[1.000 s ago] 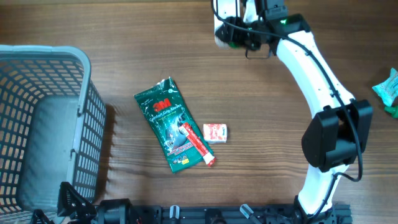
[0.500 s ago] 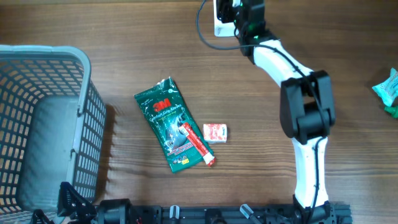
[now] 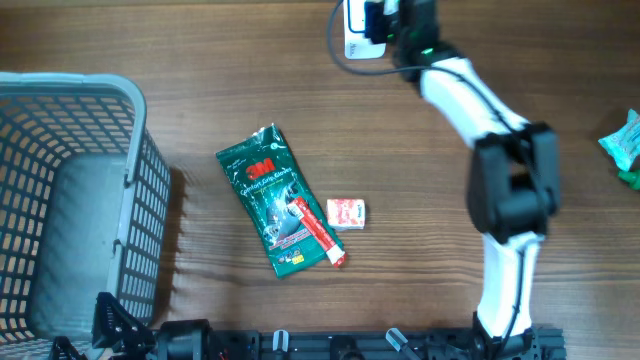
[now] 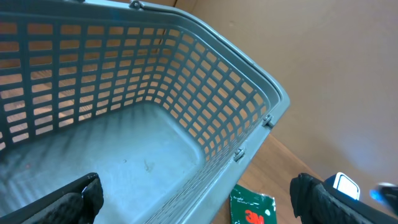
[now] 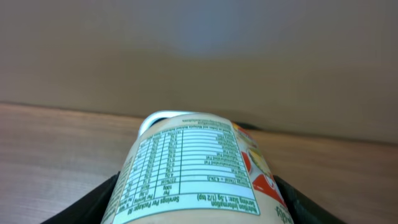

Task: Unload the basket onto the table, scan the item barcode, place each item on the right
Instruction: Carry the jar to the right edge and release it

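Right wrist view, right claw [image 5: 196, 206] clamped on white jar [image 5: 194, 163], nutrition label facing camera, overhead places it at table [image 3: 200, 60] far edge, left claw [image 4: 199, 200] spread apart over grey basket [image 4: 205, 81] at left edge.

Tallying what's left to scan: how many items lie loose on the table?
4: green packet mid-table, red tube on it, small box beside them, teal packet at the right edge.
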